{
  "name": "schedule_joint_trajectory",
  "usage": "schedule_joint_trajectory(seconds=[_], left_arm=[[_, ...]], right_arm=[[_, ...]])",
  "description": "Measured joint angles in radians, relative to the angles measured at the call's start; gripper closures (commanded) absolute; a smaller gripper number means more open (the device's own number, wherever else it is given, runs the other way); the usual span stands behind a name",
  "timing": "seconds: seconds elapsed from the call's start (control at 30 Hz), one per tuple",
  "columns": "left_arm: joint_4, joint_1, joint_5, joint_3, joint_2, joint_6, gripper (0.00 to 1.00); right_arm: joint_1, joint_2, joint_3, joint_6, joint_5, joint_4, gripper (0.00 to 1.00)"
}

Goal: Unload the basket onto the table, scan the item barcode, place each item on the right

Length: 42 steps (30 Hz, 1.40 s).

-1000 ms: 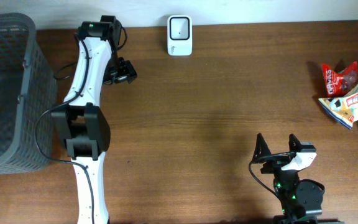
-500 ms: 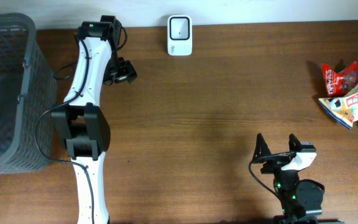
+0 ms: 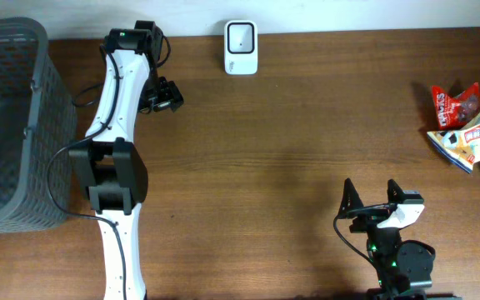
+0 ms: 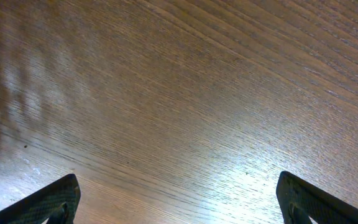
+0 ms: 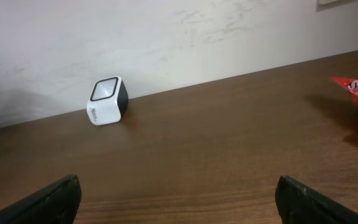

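Nothing has moved in the last second: basket [image 3: 57, 117] at the tabletop's [image 3: 307, 125] left edge, left arm [image 3: 115, 100] beside it with jaws wide apart and empty, scanner [image 3: 241, 47] at the far edge, right arm [image 3: 398, 250] at the near edge, jaws also apart and empty. The snack packets [image 3: 465, 125] to scan lie untouched at the right edge, well apart from both arms. The pick-up looks not yet begun.
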Motion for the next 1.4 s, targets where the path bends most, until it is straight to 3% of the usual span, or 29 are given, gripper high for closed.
schedule_joint_trajectory(seconds=[1.1,1.2,1.4], left_arm=[[0.0,0.0,0.0,0.0,-0.005,0.0,0.01],[0.0,0.0,0.0,-0.004,-0.028,0.0,0.01],[0.0,0.0,0.0,-0.006,-0.298,0.0,0.01]], right_arm=[[0.0,0.0,0.0,0.0,0.0,0.0,0.02],[0.0,0.0,0.0,0.0,0.0,0.0,0.02],[0.0,0.0,0.0,0.0,0.0,0.0,0.02]])
